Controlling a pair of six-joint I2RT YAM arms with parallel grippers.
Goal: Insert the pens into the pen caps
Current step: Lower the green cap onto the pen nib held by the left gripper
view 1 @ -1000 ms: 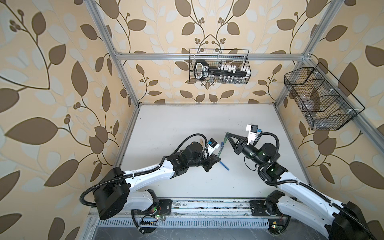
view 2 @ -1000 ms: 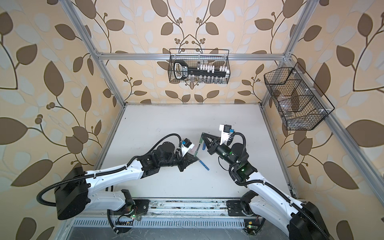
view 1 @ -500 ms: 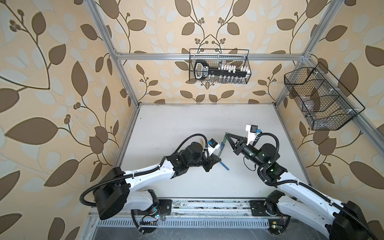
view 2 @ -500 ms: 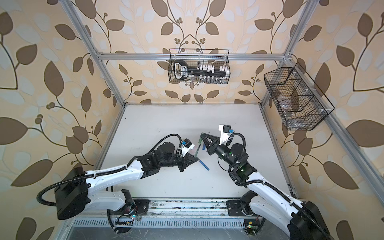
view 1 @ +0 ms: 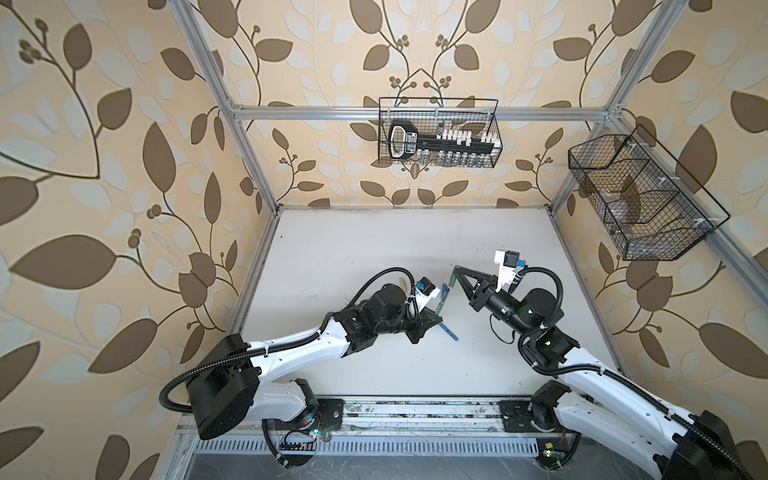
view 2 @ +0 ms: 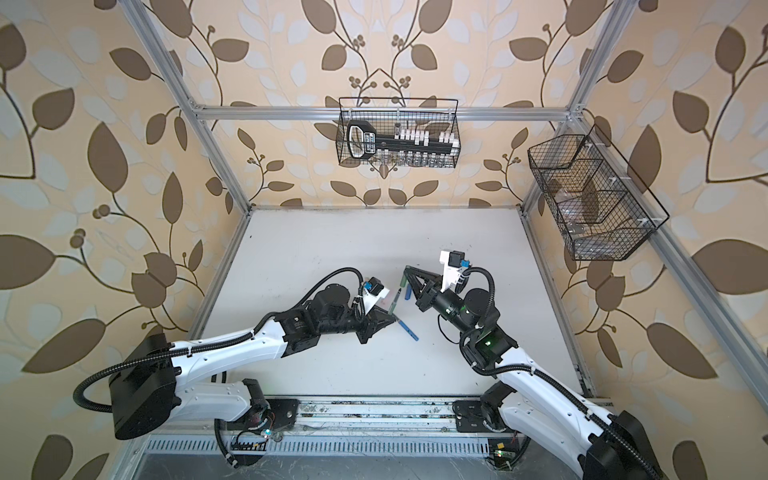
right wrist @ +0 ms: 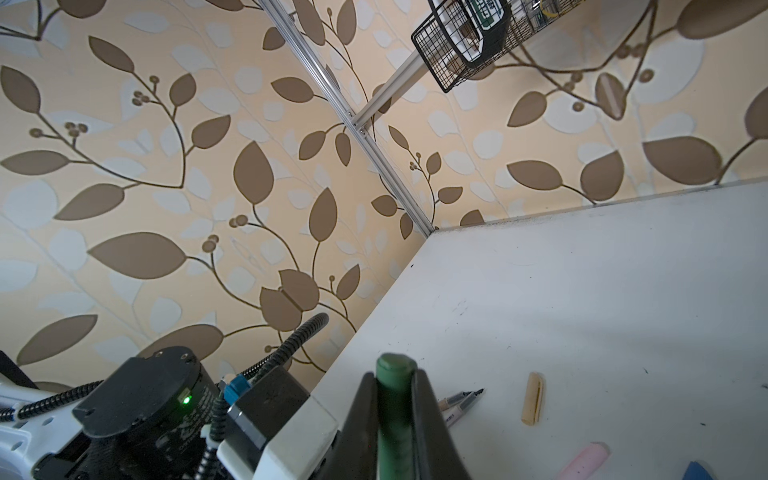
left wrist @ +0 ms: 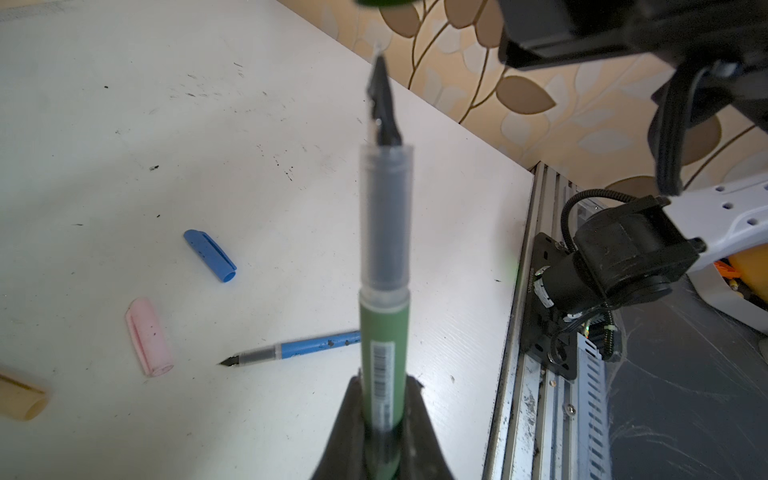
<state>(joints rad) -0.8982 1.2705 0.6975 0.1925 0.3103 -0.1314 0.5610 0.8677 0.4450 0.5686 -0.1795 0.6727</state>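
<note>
My left gripper (left wrist: pixel 384 415) is shut on the barrel of the dark green pen (left wrist: pixel 384 332), whose dark tip points up toward the green pen cap (right wrist: pixel 395 399). My right gripper (right wrist: pixel 395 382) is shut on that cap, a short way off the tip, above the table's middle. In both top views the green pen (view 1: pixel 442 301) and the cap (view 2: pixel 402 282) are apart. On the table lie the blue pen (left wrist: pixel 299 351), a blue cap (left wrist: pixel 210 255), a pink cap (left wrist: pixel 148 336) and a tan cap (right wrist: pixel 533 404). Two more pens (right wrist: pixel 461 401) lie side by side.
A wire basket (view 1: pixel 438 137) with tools hangs on the back wall. Another wire basket (view 1: pixel 640 195) hangs on the right wall. An aluminium rail (view 1: pixel 415 415) with both arm bases runs along the table's front edge. The white table (view 1: pixel 374 241) is walled on three sides.
</note>
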